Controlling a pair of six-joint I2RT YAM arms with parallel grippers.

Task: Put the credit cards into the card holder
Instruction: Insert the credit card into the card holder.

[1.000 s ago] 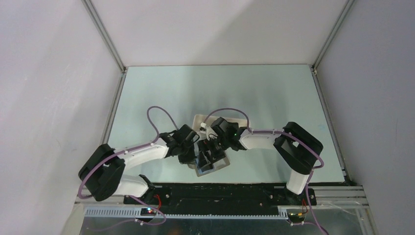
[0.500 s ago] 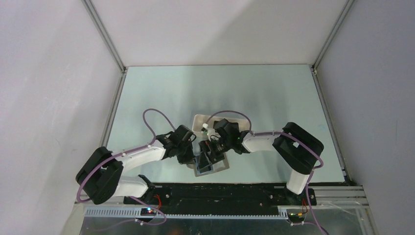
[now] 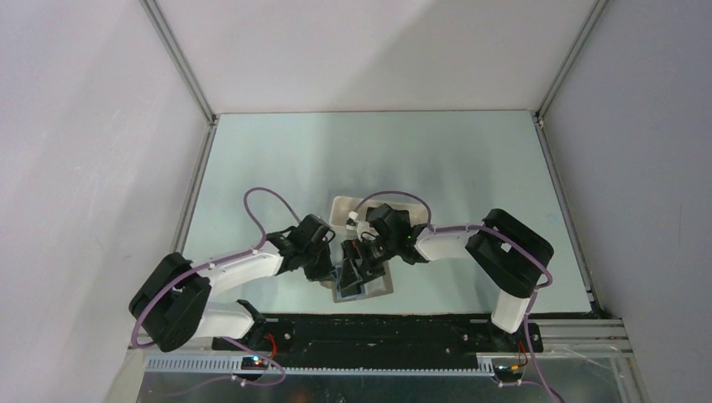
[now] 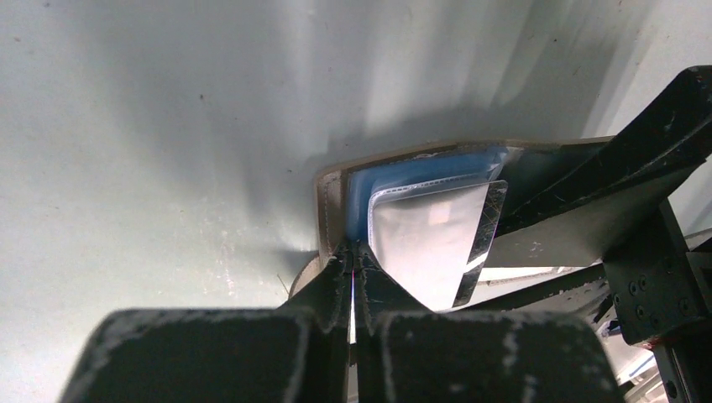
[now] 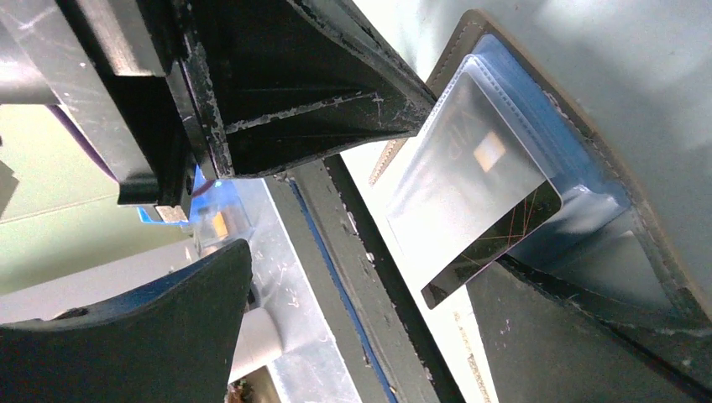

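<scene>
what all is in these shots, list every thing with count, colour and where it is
grey-brown folding card holder: one, grey-brown with blue lining, lying open at the near middle of the table
thin black credit card: one seen, black, part way into the card holder's clear sleeve, one end sticking out
long white rectangular tray: one, white, mid table, its far end showing behind the grippers
table: one, pale green
purple cables: two, purple, one looped along each arm
left gripper: one, black, shut on the card holder's edge
right gripper: one, black, open, just beside the card
</scene>
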